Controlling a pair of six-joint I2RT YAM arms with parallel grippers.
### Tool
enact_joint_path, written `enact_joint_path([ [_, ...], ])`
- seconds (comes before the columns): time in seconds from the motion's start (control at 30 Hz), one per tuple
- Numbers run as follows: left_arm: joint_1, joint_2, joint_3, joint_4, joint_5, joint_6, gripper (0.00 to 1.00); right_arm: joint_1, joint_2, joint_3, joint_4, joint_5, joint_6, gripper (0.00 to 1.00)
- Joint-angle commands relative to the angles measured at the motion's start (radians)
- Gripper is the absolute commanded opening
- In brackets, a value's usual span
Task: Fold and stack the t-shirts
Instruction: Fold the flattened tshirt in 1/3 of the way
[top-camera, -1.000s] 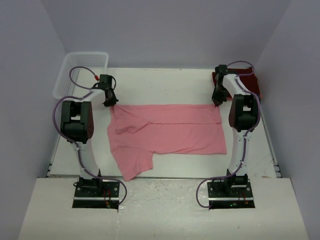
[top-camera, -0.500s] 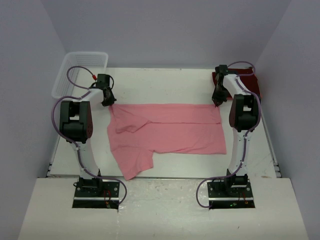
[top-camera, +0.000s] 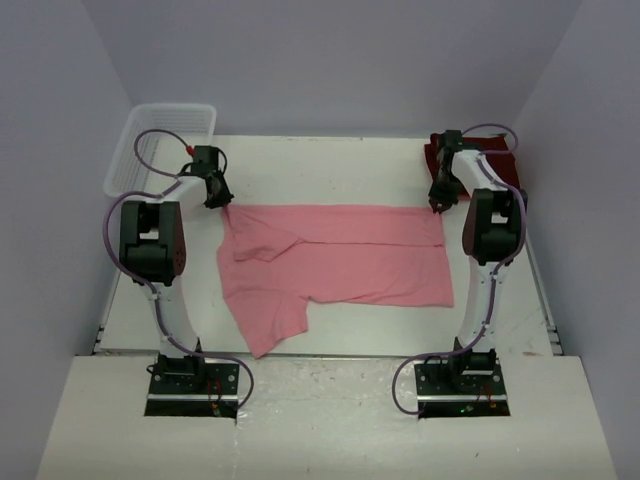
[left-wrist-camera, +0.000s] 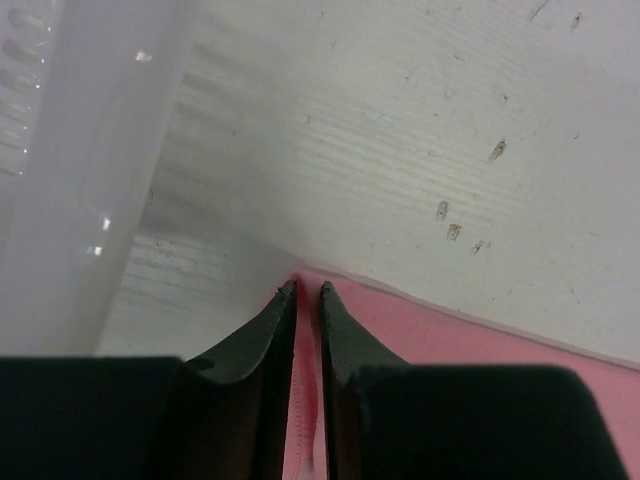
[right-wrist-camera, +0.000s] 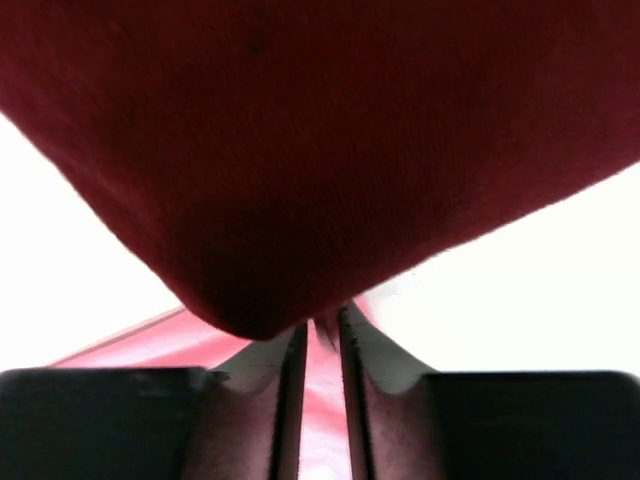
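Both sets of jaws stand narrow. The left gripper (left-wrist-camera: 308, 290) and right gripper (right-wrist-camera: 322, 325) each have a far corner of the pink t-shirt (top-camera: 340, 255) in the slit; whether pinched or loose, I cannot tell. I judge this lays its far edge straight on the table (top-camera: 320, 170) for folding, with the maroon t-shirt (right-wrist-camera: 330, 130) just beyond.

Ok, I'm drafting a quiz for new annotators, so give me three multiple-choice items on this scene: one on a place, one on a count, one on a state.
1. Where is the maroon shirt? A far right corner of the table; B near left corner; C centre.
2. How many shirts show? A one; B three; C two.
3. How does the pink shirt lie? A balled up; B spread flat; C hanging off the edge.
Key: 1 A, it sits at the back right edge. 2 C, one pink and one maroon. 3 B, it is laid out mid-table, with one sleeve toward the near edge.
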Motion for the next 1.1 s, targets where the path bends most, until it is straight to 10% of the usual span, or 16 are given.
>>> enact_joint_path([
  [0.0, 0.003, -0.06, 0.002, 0.061, 0.012, 0.032, 0.18, -0.012, -0.09, -0.023, 0.052, 0.013, 0.007, 0.21],
  [0.3, -0.062, -0.155, -0.004, 0.055, -0.013, 0.024, 0.26, 0.048, -0.261, -0.101, 0.074, 0.037, 0.01, 0.38],
  [0.5, -0.183, -0.326, -0.134, 0.026, -0.21, -0.028, 0.59, 0.137, -0.395, -0.155, 0.06, 0.004, 0.001, 0.52],
  [1.07, -0.605, -0.675, -0.567, 0.099, -0.43, -0.074, 0.54, 0.29, -0.818, -0.666, 0.35, -0.299, -0.019, 0.54],
])
